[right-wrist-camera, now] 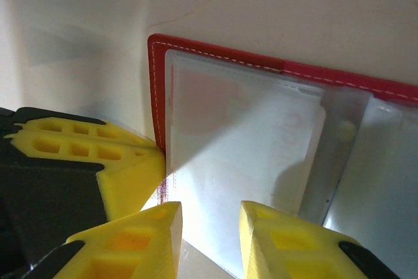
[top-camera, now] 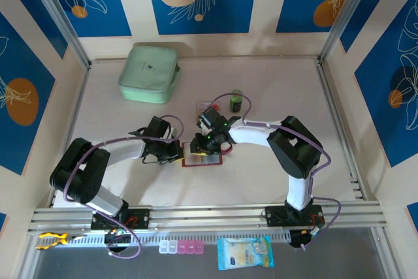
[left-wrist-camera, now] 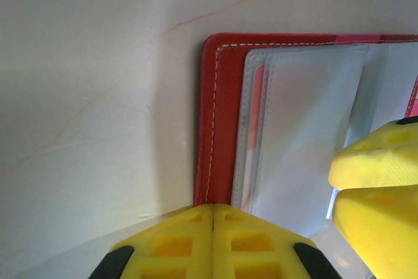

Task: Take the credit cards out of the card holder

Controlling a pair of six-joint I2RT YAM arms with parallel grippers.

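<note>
Pale counter [top-camera: 274,96] carries the open card holder [top-camera: 202,156]: left jaws clenched at its edge, right jaws parted over sleeves [right-wrist-camera: 248,129]; overhead adds mint case [top-camera: 150,73].

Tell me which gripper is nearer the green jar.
Right. The right gripper sits over the wallet, on the side toward the jar; the left gripper is at the wallet's opposite edge, farther from the jar.

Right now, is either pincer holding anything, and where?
Left pincer is shut at the card holder's red edge, maybe pinching it. Right pincer is open, holding nothing.
</note>
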